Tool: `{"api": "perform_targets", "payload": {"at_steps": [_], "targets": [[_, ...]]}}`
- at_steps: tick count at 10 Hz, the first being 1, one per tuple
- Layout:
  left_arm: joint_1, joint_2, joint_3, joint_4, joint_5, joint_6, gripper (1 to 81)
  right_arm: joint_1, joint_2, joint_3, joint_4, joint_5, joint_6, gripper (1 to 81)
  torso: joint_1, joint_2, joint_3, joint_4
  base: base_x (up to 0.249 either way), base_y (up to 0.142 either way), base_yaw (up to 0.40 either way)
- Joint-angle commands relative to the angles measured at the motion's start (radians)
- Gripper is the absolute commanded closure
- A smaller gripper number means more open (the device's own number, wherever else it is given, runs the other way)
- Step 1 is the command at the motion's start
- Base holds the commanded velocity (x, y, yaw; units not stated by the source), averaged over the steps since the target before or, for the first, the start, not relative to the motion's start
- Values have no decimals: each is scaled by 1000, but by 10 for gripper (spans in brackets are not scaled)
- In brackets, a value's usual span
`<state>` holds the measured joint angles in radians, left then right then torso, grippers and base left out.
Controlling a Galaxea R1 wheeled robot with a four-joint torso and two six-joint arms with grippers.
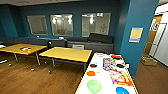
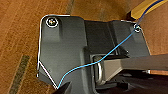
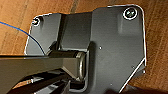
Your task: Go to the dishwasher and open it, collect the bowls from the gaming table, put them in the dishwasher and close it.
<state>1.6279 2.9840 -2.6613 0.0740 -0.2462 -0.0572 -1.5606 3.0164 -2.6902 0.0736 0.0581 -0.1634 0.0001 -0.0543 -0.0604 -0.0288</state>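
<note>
- The gaming table (image 1: 100, 75), long, white-topped and edged in pale yellow, is seen in the head view at about 5 o'clock, running from the lower edge up toward the teal pillar (image 1: 136, 30).
- A large green bowl (image 1: 94, 86) is set on the near end of the table; a blue bowl (image 1: 122, 90) lies at its 3 o'clock, cut by the picture's lower edge.
- A smaller orange bowl (image 1: 91, 73) is found at 12 o'clock from the green one, and a black bowl (image 1: 93, 65) just beyond that.
- A second black bowl (image 1: 120, 65) is placed near the table's right edge, and a red bowl (image 1: 116, 56) at the far end, at 12 o'clock from it.
- Two colourful game sheets (image 1: 117, 76) are spread between the bowls along the middle of the top; none of the bowls is seen resting on them.
- Two plain yellow tables (image 1: 66, 53) are stood at 10 o'clock of the gaming table, on a wooden floor (image 1: 37, 80), with a dark sofa (image 1: 90, 43) along the teal wall behind.
- In both wrist views dark robot plates are shown above the same wooden floor, and a thin blue cable (image 2: 100, 60) is draped across the left one.
- Whether either claw is open or closed cannot be told: the fingers cannot be made out in either wrist view.
</note>
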Motion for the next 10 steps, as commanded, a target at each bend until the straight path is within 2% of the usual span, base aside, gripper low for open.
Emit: {"api": "perform_targets", "payload": {"at_steps": [1,6,10], "targets": [[-35,-3,4,4,44,-1,10,49,-3,3,0,-53,-1,10,0,0,0,0,0,0,-400],[-35,-3,7,4,45,-4,10,49,-6,3,2,-53,-1,10,0,0,0,0,0,0,-371],[-35,0,7,4,44,-4,10,49,-12,3,6,-53,-1,10,0,0,0,0,0,-16,0]]}}
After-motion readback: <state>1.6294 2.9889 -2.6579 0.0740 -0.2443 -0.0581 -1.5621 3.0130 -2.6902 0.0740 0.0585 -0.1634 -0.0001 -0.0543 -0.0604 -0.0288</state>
